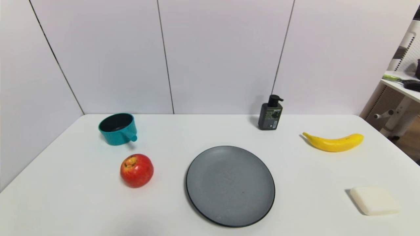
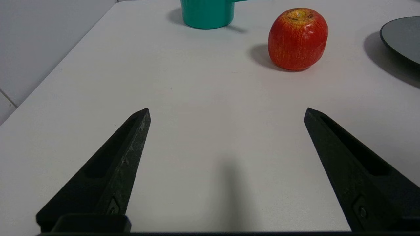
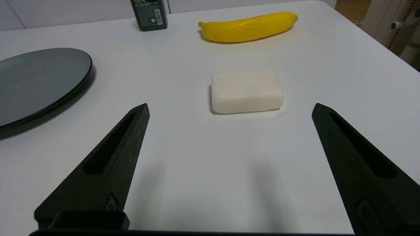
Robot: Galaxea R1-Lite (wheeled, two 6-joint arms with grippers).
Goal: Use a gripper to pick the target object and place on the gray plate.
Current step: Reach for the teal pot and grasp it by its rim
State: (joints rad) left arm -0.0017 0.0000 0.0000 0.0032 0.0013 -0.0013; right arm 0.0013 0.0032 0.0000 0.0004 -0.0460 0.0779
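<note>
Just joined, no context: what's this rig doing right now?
Nothing is held yet. Both grippers are open and low over the near part of the white table: the left gripper faces the apple and the teal saucepan behind it, the right gripper faces a white block, with a banana and a pump bottle beyond. The gray plate sits empty mid-table. The saucepan is untouched at the far left.

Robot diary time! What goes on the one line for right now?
stage: not started | left gripper: open, nothing held | right gripper: open, nothing held | teal saucepan: on table | gray plate: bare
</note>
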